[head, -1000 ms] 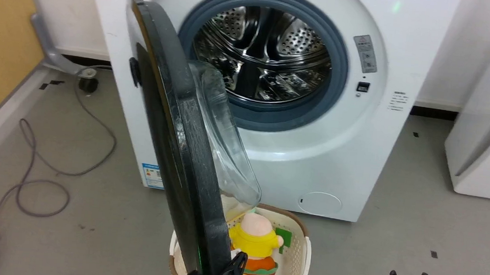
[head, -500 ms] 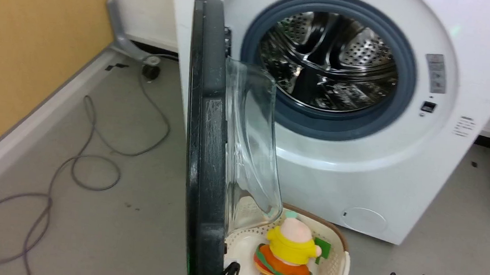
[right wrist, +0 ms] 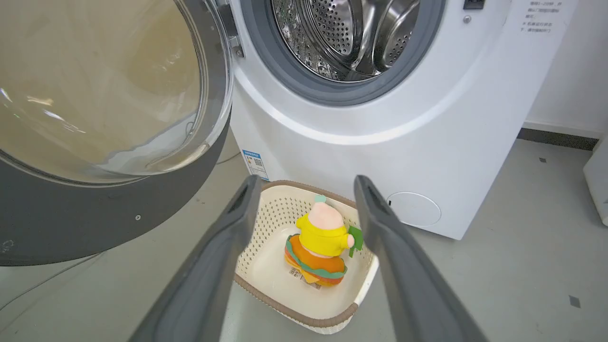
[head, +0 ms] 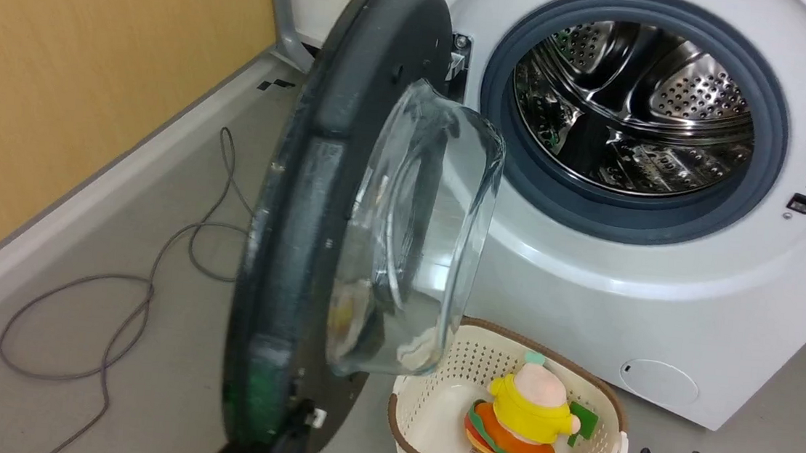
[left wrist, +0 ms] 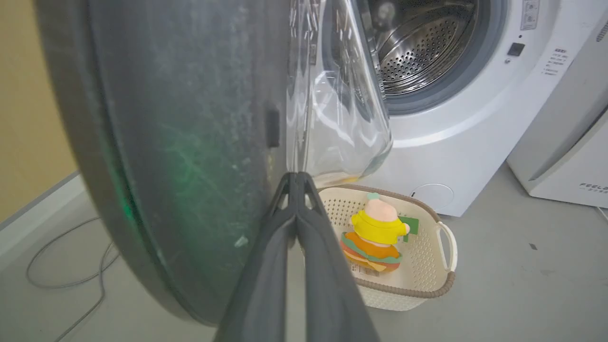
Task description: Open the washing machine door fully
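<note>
White washing machine (head: 660,293) is sitting on the grey floor, steel drum showing. Its big round door (head: 302,210) is hanging wide open from the hinge at the opening's left, with the dark inner rim and the bulging glass facing out. Cream basket (head: 424,400) is resting on the floor just in front of the machine, below the glass, holding a yellow-and-orange plush toy (head: 525,420). Left gripper (left wrist: 296,180) is keeping its fingers pressed together, nothing between them, tips at the door's inner rim beside the glass; right gripper (right wrist: 308,185) is hovering over the floor beside the basket, fingers spread, touching nothing.
</note>
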